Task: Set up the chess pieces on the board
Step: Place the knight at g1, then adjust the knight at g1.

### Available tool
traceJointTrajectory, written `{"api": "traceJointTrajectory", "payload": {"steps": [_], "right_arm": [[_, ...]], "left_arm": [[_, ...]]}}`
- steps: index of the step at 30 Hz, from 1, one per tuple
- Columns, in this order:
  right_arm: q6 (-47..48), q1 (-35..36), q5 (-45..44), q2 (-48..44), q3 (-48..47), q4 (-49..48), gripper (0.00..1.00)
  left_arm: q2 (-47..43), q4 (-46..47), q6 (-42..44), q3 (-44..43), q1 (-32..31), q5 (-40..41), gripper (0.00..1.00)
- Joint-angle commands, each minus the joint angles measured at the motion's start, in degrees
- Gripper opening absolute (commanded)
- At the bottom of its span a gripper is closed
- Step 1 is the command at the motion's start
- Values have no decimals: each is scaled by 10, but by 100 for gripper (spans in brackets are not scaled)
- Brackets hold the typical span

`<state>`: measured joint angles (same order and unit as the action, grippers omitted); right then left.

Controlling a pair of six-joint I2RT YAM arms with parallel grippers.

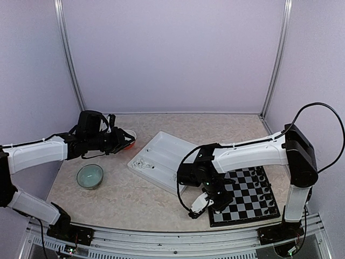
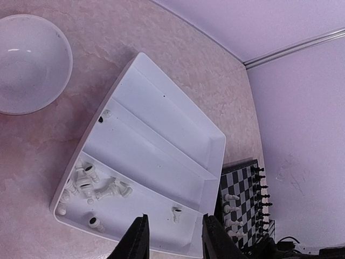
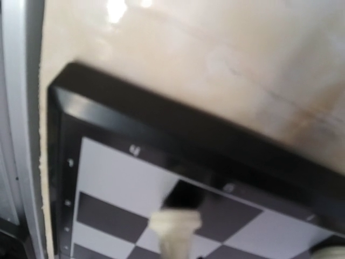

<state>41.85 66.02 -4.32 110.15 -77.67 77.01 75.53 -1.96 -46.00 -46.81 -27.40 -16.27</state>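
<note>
The right end effector [image 1: 211, 204] hangs over the near-left corner of the black-and-grey checkered chessboard [image 1: 248, 191] with a cream chess piece [image 3: 173, 229] below it, grip unseen so I cannot tell; lower slowly, base flat, centred on one square. The left end effector [image 2: 175, 240], spread empty, hangs near the white divided plastic tray [image 2: 161, 135]. Border marks [image 3: 135, 150] are unreadable.

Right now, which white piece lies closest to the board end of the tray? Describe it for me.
Find the white divided tray beside the chessboard. In the compartment holding most of the white pieces, go to the end nearest the board. The lone white piece lies there by itself; the rest bunch at the opposite end.
</note>
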Motion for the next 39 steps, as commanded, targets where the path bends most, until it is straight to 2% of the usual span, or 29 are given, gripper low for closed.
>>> {"api": "traceJointTrajectory", "payload": {"steps": [1, 12, 17, 21, 24, 29, 34, 39], "right_arm": [[-3, 10, 3, 9, -18, 0, 21], [11, 10, 18, -13, -16, 2, 28], [30, -6, 82, -60, -21, -2, 31], [52, -53, 146, -104, -38, -18, 34], [70, -101, 217, -157, -28, -55, 36], [41, -156, 314, -250, 55, -160, 36], [-34, -166, 330, -376, 201, -316, 37], [-54, -211, 345, -433, 295, -376, 40]], "left_arm": [[-8, 13, 7, 9, 1, -7, 35], [-18, -2, 16, 6, 1, -2, 35], [-22, -18, 24, -6, -2, 4, 35], [-28, -18, 34, -20, -14, 20, 36], [-20, -29, 74, -49, -31, 42, 39], [18, -87, 195, -117, -51, 106, 40], [37, -102, 331, -137, -68, 251, 40], [28, -65, 334, -110, -38, 231, 41]]}}
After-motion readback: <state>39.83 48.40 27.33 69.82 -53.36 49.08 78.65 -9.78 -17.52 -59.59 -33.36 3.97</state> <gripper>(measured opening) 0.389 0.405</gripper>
